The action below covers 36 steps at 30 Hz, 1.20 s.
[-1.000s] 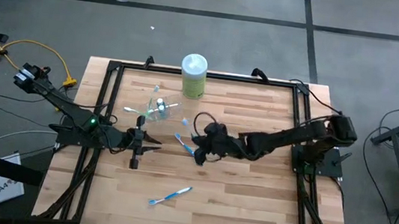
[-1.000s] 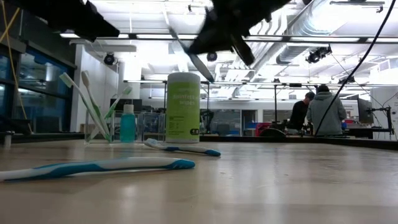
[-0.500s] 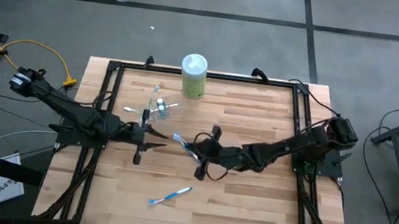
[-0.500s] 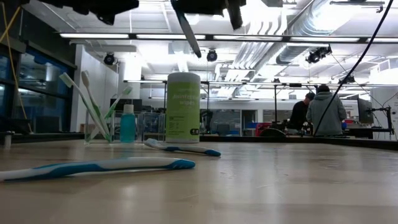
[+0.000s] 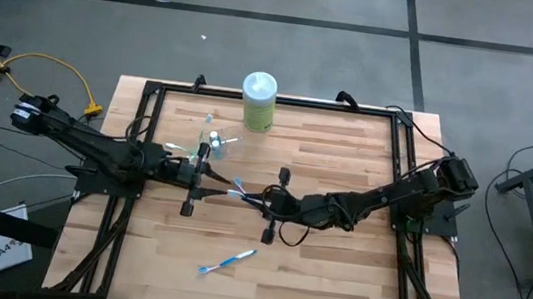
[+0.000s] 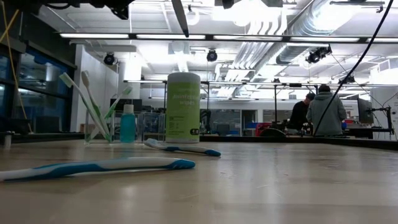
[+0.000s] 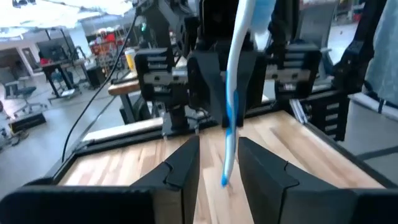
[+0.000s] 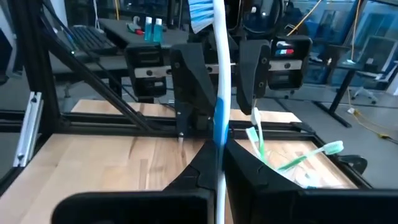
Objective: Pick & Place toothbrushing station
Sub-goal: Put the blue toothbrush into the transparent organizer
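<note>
A white and blue toothbrush (image 5: 240,189) hangs in the air over the middle of the table, with my right gripper (image 5: 254,199) shut on it. My left gripper (image 5: 214,185) faces it from the table's left and is open. Its fingers (image 7: 186,163) stand on either side of the brush's lower end without touching it. The clear cup (image 5: 213,144) stands at the far left with several brushes (image 6: 93,106) leaning in it. Two more toothbrushes lie flat on the table, one near the front (image 6: 93,167) and one farther back (image 6: 181,149). My right gripper pinches the toothbrush's handle at its blue middle part (image 8: 218,140) between the two fingers. The fingers come level from the table's right and lie across the brush. The brush is lifted clear and stands steeply, bristle head (image 8: 200,12) up and leaning toward the left gripper.
A tall canister with a white lid (image 5: 258,100) stands at the table's far edge, right of the cup. A black frame (image 5: 152,91) runs around the tabletop. In the room behind, people (image 6: 323,109) are at a bench.
Both grippers have risen. My right gripper has rolled its wrist and carried the toothbrush up, so the brush now stands steeply. My left gripper has gone toward the right gripper and now faces the brush.
</note>
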{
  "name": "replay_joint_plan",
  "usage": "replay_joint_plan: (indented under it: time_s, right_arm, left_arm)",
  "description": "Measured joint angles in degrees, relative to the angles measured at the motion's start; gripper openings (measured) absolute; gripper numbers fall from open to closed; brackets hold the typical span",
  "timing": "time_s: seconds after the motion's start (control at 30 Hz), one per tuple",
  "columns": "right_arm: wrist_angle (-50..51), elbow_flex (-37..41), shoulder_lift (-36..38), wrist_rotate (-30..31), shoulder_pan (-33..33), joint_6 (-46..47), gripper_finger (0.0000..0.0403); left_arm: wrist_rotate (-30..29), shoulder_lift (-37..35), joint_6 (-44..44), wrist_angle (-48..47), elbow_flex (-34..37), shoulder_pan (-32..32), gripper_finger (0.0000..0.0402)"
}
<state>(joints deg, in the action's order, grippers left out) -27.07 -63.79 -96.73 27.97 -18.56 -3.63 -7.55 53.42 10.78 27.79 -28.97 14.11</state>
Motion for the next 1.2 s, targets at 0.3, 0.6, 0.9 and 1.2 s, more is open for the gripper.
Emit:
replay_joint_plan:
  time_s: [0.3,0.6,0.9,1.2]
  right_arm:
    - [-0.63,-0.02,0.00,-1.56,0.34,-1.26,0.0004]
    - [-0.63,0.00,0.00,-3.41,1.09,-2.01,0.0004]
    - [-1.09,0.00,0.00,-7.53,2.92,-0.82,0.0004]
    - [-2.29,0.00,-0.02,-10.39,3.25,-0.90,0.0004]
  left_arm:
    - [1.63,5.84,1.42,10.11,0.00,-0.66,0.0104]
    - [4.59,6.37,1.40,12.80,0.00,-0.66,0.0104]
    - [6.42,6.37,1.60,15.28,0.00,-0.66,0.0104]
    - [7.39,6.37,1.18,15.96,0.00,-2.72,0.0104]
